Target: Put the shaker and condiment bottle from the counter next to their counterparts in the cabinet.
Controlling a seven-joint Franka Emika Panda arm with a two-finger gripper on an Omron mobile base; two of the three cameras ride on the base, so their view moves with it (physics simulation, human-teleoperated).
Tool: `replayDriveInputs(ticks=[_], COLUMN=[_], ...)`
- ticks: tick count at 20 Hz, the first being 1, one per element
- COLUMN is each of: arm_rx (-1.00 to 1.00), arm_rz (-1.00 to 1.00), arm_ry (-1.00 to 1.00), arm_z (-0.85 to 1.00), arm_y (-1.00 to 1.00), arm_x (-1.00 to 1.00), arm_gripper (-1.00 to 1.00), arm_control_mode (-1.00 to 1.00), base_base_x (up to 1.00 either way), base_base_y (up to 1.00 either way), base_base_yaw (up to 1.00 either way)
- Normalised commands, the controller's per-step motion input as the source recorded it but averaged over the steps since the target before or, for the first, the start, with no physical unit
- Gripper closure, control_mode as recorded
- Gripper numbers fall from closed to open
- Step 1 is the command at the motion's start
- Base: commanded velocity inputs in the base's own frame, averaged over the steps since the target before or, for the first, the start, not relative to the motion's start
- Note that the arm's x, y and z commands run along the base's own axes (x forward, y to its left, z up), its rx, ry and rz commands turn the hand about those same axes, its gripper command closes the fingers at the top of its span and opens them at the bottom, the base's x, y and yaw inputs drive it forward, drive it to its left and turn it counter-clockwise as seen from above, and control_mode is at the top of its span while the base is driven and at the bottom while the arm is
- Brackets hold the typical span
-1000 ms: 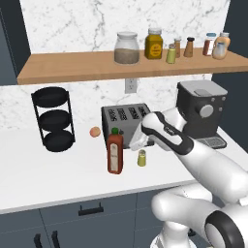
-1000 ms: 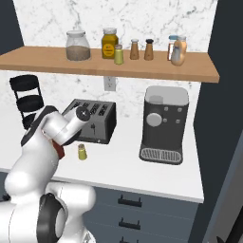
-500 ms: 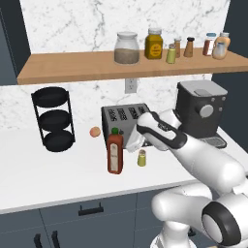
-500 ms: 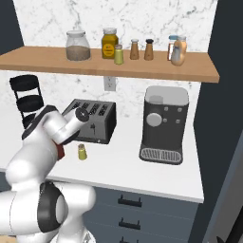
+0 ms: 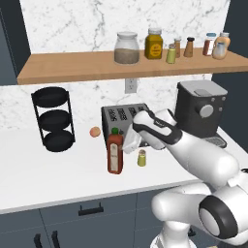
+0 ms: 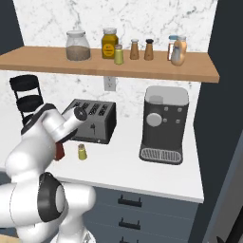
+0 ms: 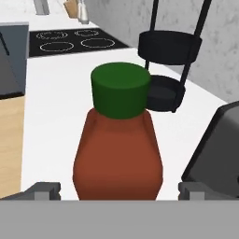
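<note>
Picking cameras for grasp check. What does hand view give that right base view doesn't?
Hand view alone: the condiment bottle's green cap close up, centred between the open gripper, and a cooktop beyond.

Right base view alone: the shaker on the counter, the coffee machine, and the cabinet with the counterparts.

Both: the condiment bottle, largely hidden behind the arm in the right base view, the black rack, and the toaster.

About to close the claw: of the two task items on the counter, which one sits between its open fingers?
The condiment bottle, tall, red and green-capped, sits centered between the claw's fingers. The short yellow-green shaker stands apart, beside it.
</note>
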Motion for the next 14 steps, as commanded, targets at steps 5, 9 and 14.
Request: replayDriveInputs(ticks=[5, 9, 14], arm_rx=[0.0, 0.0, -0.02], arm_rz=[0.07, 0.06, -0.01], arm_ry=[0.0, 0.0, -0.07], arm_z=[-0.22, -0.21, 0.04], arm_y=[0.16, 0.14, 0.0], arm_x=[0.14, 0.21, 0.02], arm_gripper=[-1.0, 1.0, 1.0], arm_control_mode=[-1.0, -1.0, -1.0], base_base_x=[0.0, 0.0, 0.0], base_base_y=[0.0, 0.0, 0.0], base_base_yaw=[0.0, 0.0, 0.0])
